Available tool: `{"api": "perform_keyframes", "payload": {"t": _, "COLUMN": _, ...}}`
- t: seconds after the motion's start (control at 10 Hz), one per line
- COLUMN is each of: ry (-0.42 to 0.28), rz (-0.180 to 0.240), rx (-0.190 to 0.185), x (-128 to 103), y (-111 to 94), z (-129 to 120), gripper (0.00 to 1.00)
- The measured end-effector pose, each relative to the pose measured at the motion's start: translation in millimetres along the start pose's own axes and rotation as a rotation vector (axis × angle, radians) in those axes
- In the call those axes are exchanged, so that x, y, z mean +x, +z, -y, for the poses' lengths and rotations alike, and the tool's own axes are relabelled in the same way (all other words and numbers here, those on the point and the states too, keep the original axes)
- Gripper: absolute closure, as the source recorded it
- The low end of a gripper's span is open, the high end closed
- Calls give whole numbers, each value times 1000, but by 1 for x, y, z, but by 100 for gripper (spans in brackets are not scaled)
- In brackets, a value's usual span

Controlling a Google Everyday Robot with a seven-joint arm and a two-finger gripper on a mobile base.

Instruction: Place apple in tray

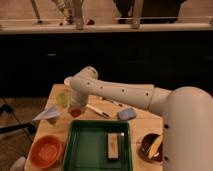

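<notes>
The apple [76, 113] is a small orange-red round fruit held in my gripper above the wooden table, just beyond the tray's far left corner. The tray [75, 149] is a large dark-green rectangle with a raised rim at the front middle, with a tan block [115, 145] lying in it. My gripper [75, 105] hangs down from the white arm with the apple held at its lower end. The gripper's lower end hides part of the apple.
An orange bowl [46, 150] sits left of the tray and a dark bowl [151, 148] right of it. A yellow-green cup [62, 99], a white folded paper [47, 114], a pen-like stick [98, 111] and a grey-blue pad [126, 114] lie around the apple.
</notes>
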Motion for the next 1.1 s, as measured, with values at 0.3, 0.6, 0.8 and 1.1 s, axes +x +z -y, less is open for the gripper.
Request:
{"api": "perform_keyframes", "payload": {"t": 0.3, "ry": -3, "rz": 7, "rx": -18, "x": -16, "y": -15, "z": -14, "gripper": 97}}
{"api": "perform_keyframes", "payload": {"t": 0.6, "ry": 12, "rz": 26, "rx": -58, "x": -37, "y": -27, "z": -38, "gripper": 97}}
{"api": "perform_keyframes", "payload": {"t": 0.8, "ry": 30, "rz": 38, "rx": -76, "x": -48, "y": -30, "z": -51, "gripper": 97}}
{"api": "perform_keyframes", "payload": {"t": 1.1, "ry": 64, "rz": 62, "rx": -96, "x": -69, "y": -30, "z": -68, "gripper": 97}}
